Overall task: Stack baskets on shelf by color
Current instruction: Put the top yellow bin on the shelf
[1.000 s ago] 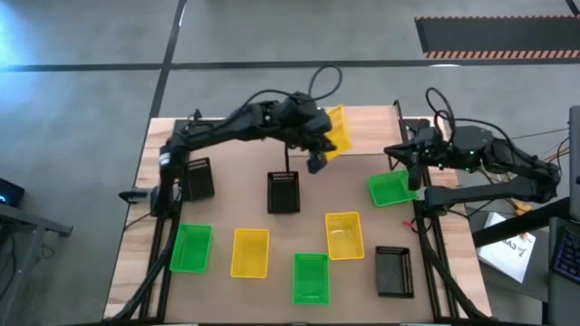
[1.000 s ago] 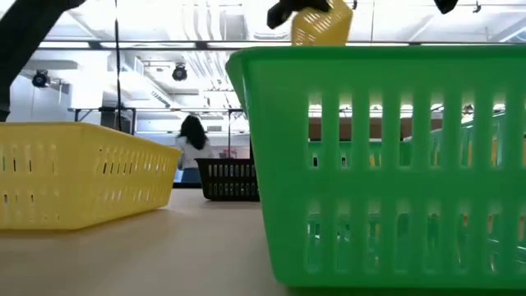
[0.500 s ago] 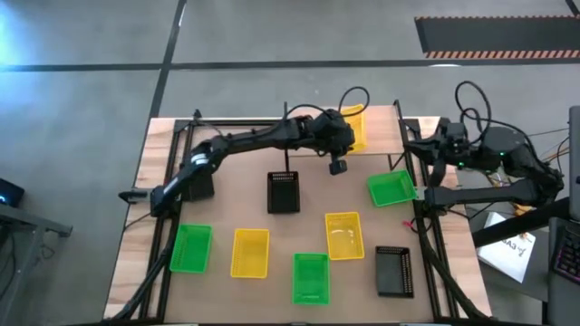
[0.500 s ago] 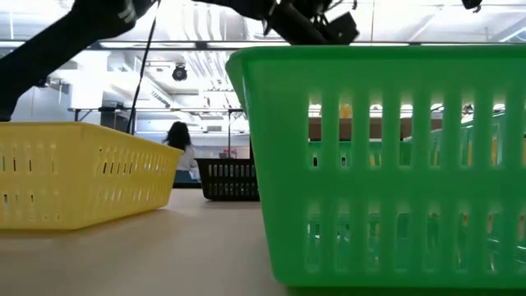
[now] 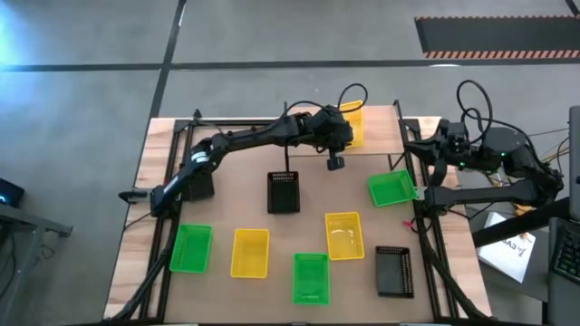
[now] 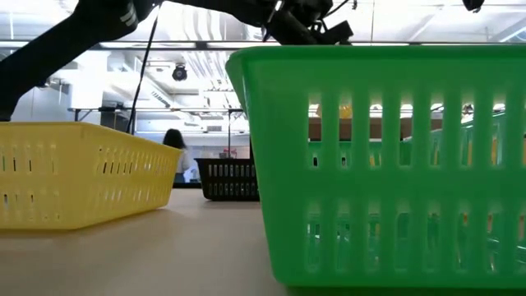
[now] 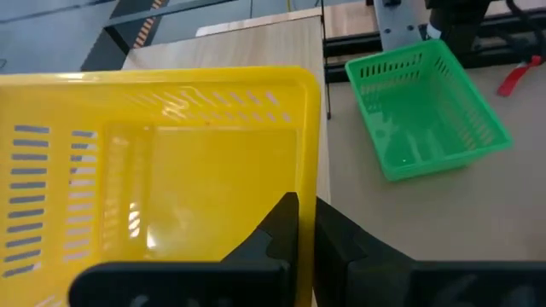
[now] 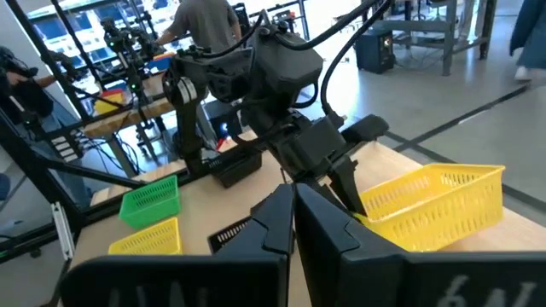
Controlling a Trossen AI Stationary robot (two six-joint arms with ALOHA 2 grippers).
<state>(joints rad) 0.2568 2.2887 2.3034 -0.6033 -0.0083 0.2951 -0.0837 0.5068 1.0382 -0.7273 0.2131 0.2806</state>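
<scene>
Bright yellow slotted basket (image 7: pixel 162 179), bright green slotted basket (image 7: pixel 422 107), black basket (image 5: pixel 284 192), dark arms, light-wood tabletop (image 5: pixel 236 199)

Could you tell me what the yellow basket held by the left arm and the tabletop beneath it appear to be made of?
The yellow basket looks like moulded plastic with a slightly glossy finish: thin walls with even slots, and light glinting on its floor. The tabletop looks like a smooth, matte tan board, possibly wood or laminate; pale wood grain shows at its far edge. The left gripper holds the basket's rim, jaws shut on it.
</scene>
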